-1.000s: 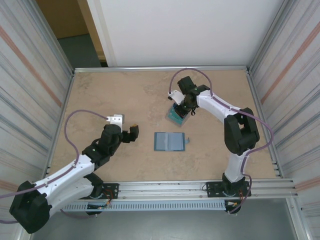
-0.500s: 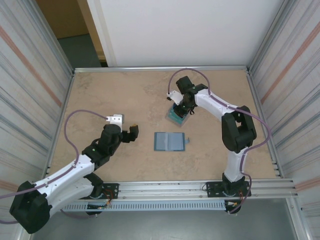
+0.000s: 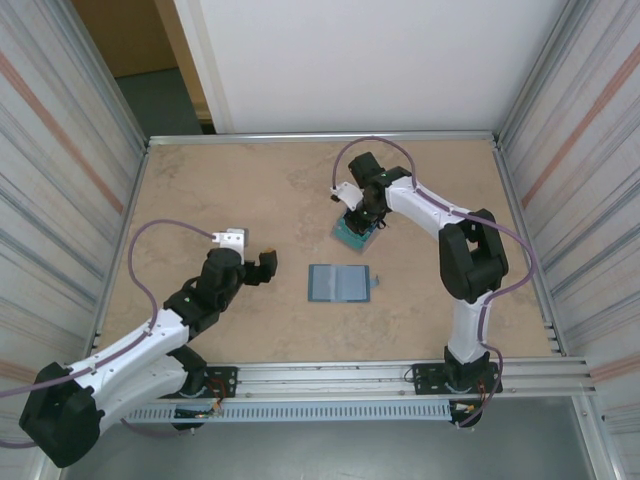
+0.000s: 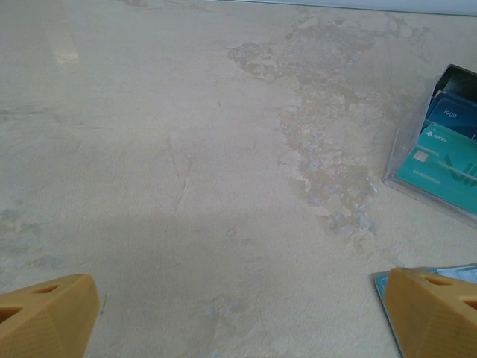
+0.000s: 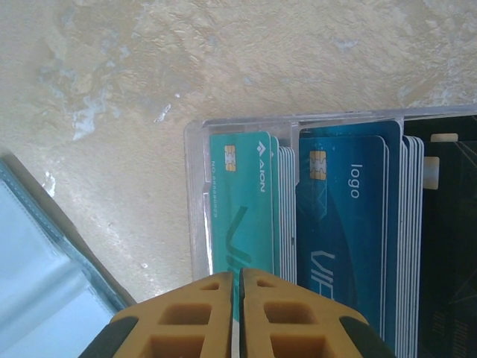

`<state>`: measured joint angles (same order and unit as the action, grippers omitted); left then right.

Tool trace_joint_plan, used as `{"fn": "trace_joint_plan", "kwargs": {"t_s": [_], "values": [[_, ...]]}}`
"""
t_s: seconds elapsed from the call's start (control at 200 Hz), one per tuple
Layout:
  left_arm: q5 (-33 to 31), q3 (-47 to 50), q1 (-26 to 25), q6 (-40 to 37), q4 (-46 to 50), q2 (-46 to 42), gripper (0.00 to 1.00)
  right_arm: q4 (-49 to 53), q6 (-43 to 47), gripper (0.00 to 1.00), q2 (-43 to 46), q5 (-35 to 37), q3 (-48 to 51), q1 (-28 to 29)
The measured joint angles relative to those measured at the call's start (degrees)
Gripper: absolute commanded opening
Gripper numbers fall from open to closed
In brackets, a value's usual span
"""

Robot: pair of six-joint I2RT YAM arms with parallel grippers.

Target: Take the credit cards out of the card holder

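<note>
The card holder (image 3: pixel 340 283) lies open and flat mid-table, a slate-blue bifold; its pale inner side shows in the right wrist view (image 5: pixel 45 283) and its corner in the left wrist view (image 4: pixel 451 272). Behind it, teal credit cards (image 5: pixel 246 194), blue ones (image 5: pixel 346 224) and black ones (image 5: pixel 451 246) stand stacked in a clear tray (image 5: pixel 195 201). My right gripper (image 3: pixel 362 215) hangs over the teal stack (image 3: pixel 350 233), its fingers (image 5: pixel 240 272) together with a hairline slit; I cannot tell whether a card sits in it. My left gripper (image 3: pixel 265 265) rests open left of the holder, nothing between its fingers (image 4: pixel 238 321).
The clear tray (image 4: pixel 395 160) with teal (image 4: pixel 440 168) and blue (image 4: pixel 455 115) cards sits just behind the holder. Metal rails edge the tabletop (image 3: pixel 200 200) on all sides, with corrugated walls beyond.
The right arm's elbow and wrist have shifted slightly left above the tray. The left arm and the card holder have stayed put.
</note>
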<state>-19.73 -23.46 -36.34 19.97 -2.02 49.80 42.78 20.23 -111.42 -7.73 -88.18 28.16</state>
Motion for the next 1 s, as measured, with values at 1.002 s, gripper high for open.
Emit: {"fn": "trace_joint_plan", "kwargs": {"t_s": [1.002], "values": [[-0.02,0.04,0.02,-0.11,0.44,-3.8,0.99,-8.83,-13.16,0.4,32.06,7.02,19.17,-0.9]]}}
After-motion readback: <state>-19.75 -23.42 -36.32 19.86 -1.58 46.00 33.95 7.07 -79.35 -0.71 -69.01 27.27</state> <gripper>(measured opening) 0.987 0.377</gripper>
